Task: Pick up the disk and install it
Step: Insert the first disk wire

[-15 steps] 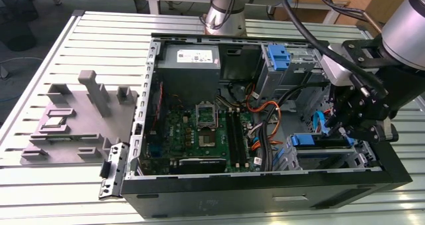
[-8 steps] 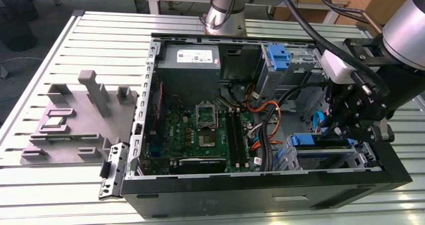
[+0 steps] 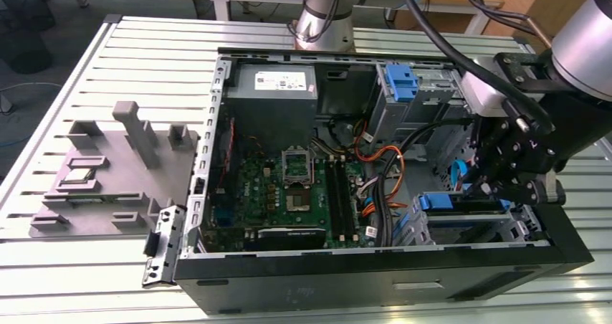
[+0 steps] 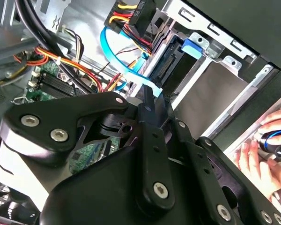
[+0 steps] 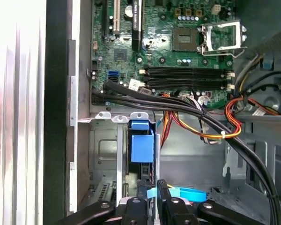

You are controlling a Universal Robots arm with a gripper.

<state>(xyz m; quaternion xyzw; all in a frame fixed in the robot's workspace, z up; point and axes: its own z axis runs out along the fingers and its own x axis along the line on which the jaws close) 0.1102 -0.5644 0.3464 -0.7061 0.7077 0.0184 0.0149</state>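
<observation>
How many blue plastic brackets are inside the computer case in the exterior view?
2: an upper blue bracket on the drive cage, a lower blue bracket by the gripper. The arm may hide others.

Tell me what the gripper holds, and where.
The light-blue cable, seemingly pinched by the gripper at its end, just above the drive bay.

open computer case [image 3: 383, 281] lying on slatted table [image 3: 57, 274], motherboard [image 3: 287, 195] on its floor, power supply [image 3: 275, 82] at the far end, disk [image 3: 464, 203] in drive cage [image 3: 474, 231] at the exterior view's right, gripper [image 3: 492, 191] just above it, fixture block [image 3: 105, 173] on table at left
</observation>
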